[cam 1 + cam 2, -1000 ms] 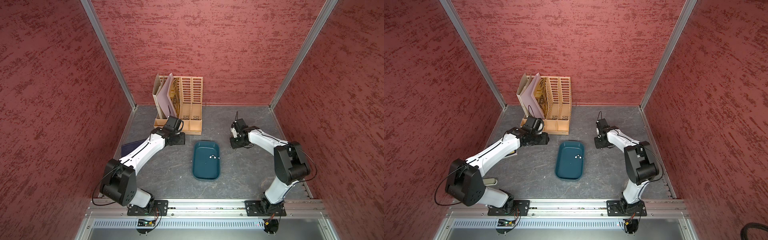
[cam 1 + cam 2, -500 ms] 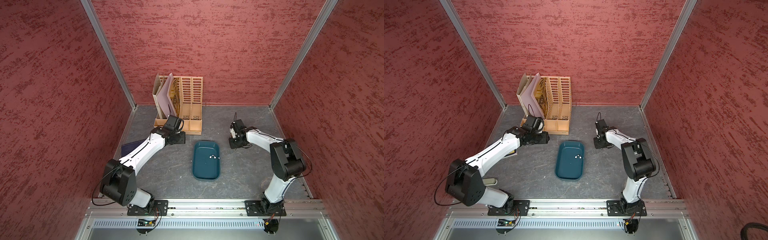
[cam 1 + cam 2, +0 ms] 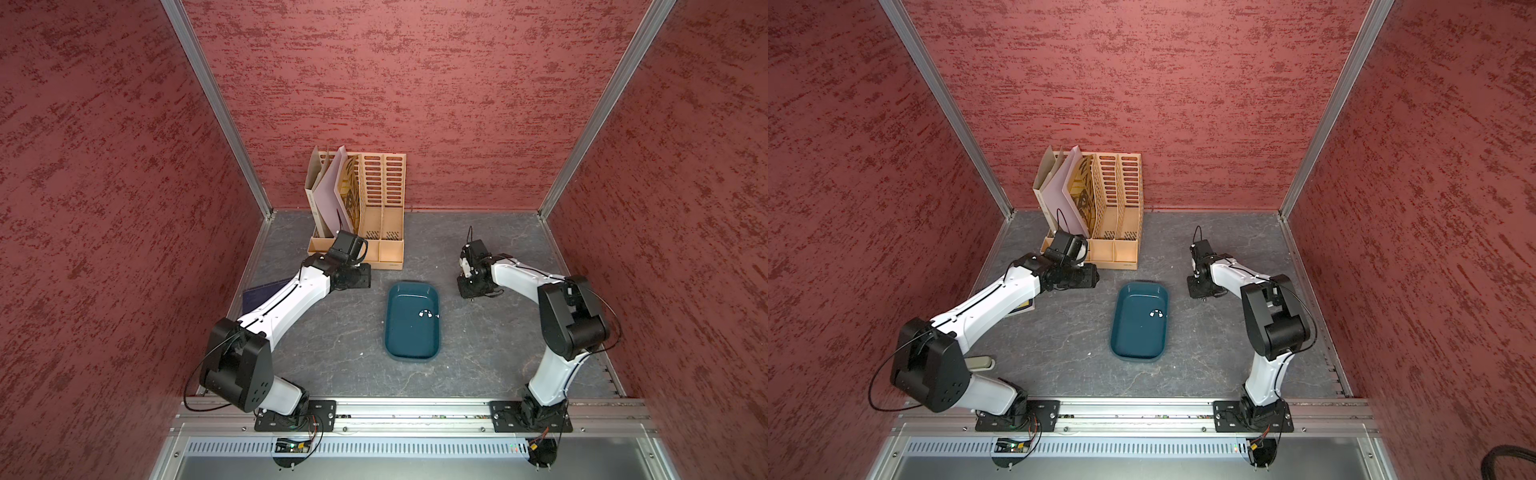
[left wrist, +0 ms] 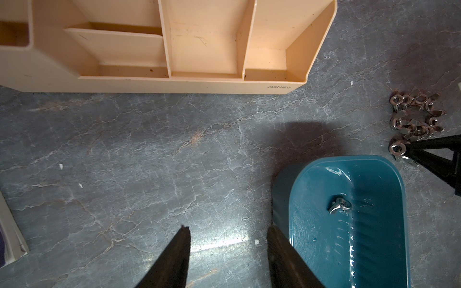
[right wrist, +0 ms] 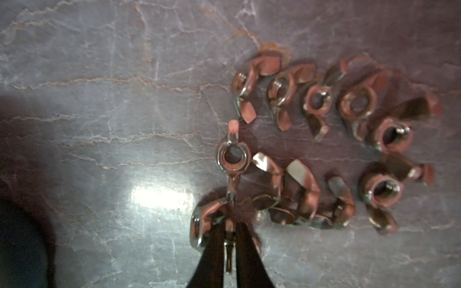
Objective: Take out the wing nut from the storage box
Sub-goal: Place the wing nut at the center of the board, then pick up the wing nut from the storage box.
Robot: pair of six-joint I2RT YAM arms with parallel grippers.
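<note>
The storage box (image 3: 411, 345) is a shallow dark teal tray in the middle of the table, seen in both top views (image 3: 1138, 332). One silver wing nut (image 4: 339, 204) lies inside it, near the side facing my right arm. My right gripper (image 5: 230, 225) points down at the table just beyond the box's far right corner. It stands open by a narrow gap. The wing of another nut (image 5: 199, 229) that rests on the table sits between its fingers (image 5: 247, 251). My left gripper (image 4: 228, 229) hovers open and empty beside the box's far left corner.
Several more wing nuts (image 5: 336, 139) lie in a loose cluster on the table right by my right gripper. A tall beige slotted file organiser (image 3: 374, 216) with folders stands at the back. A dark booklet (image 3: 262, 291) lies under my left arm.
My right wrist has come down and shifted slightly toward the box, and that arm's elbow has swung inward. The left arm and the storage box have not moved.
</note>
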